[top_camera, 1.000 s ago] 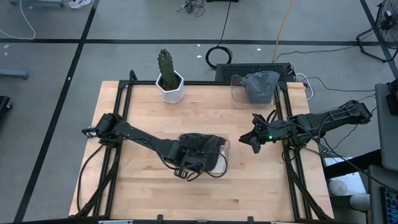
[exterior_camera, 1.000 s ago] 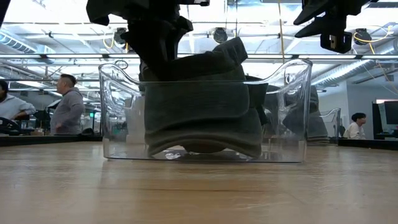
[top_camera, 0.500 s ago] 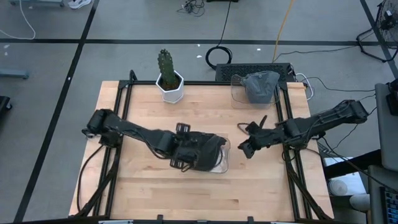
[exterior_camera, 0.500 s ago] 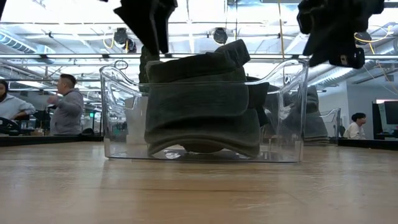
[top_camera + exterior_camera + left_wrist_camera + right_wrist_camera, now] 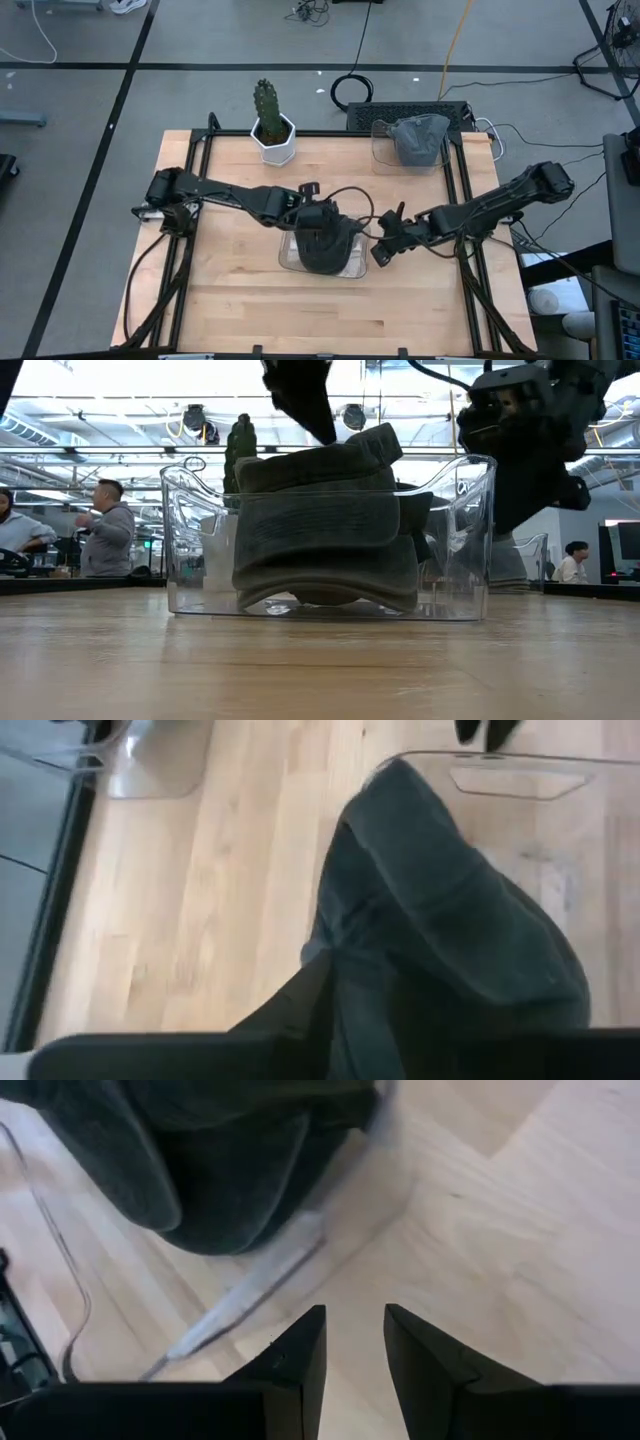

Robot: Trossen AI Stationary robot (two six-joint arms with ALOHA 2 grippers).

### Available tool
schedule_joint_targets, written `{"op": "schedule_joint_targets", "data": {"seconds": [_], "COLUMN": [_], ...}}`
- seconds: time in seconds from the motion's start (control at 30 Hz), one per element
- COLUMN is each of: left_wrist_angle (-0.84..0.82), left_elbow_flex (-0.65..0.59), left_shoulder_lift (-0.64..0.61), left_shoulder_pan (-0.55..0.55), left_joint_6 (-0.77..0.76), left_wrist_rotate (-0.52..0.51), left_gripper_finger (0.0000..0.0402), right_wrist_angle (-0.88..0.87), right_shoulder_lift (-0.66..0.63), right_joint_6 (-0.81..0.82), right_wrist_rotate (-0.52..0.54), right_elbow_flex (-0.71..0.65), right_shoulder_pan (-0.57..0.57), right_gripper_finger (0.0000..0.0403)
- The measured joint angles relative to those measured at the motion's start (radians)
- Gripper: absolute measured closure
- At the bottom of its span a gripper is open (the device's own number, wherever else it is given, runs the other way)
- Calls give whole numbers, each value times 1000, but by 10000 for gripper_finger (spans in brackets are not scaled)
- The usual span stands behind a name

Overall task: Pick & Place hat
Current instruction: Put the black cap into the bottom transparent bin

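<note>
Two grippers work near the middle of the wooden table (image 5: 220, 300): the right gripper (image 5: 352, 1342) hangs just beside the clear bin (image 5: 330, 605), its fingers a narrow gap apart with nothing between them, touching nothing. The left gripper (image 5: 318, 212) hovers over the bin's far side just above the hat (image 5: 325, 530), and its fingers are slightly parted. Inside the bin the dark grey hat sits folded and bunched, brim down, its top rising above the rim; farther back stand a potted cactus (image 5: 270, 125) and a second bin (image 5: 405, 142) with grey cloth.
</note>
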Motion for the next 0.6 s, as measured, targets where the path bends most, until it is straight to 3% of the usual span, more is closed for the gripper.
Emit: {"op": "schedule_joint_targets", "data": {"seconds": [0.3,0.6], "left_wrist_angle": [-16,31], "left_elbow_flex": [-3,-2], "left_shoulder_lift": [31,70], "left_shoulder_pan": [14,-24], "left_joint_6": [-38,-37], "left_wrist_rotate": [112,129], "left_gripper_finger": [343,365], "right_wrist_angle": [128,150], "right_shoulder_lift": [69,101], "right_joint_6": [56,103], "right_wrist_rotate": [27,34], "right_elbow_flex": [1,0], "right_shoulder_pan": [-8,-12], "right_gripper_finger": [310,310]}}
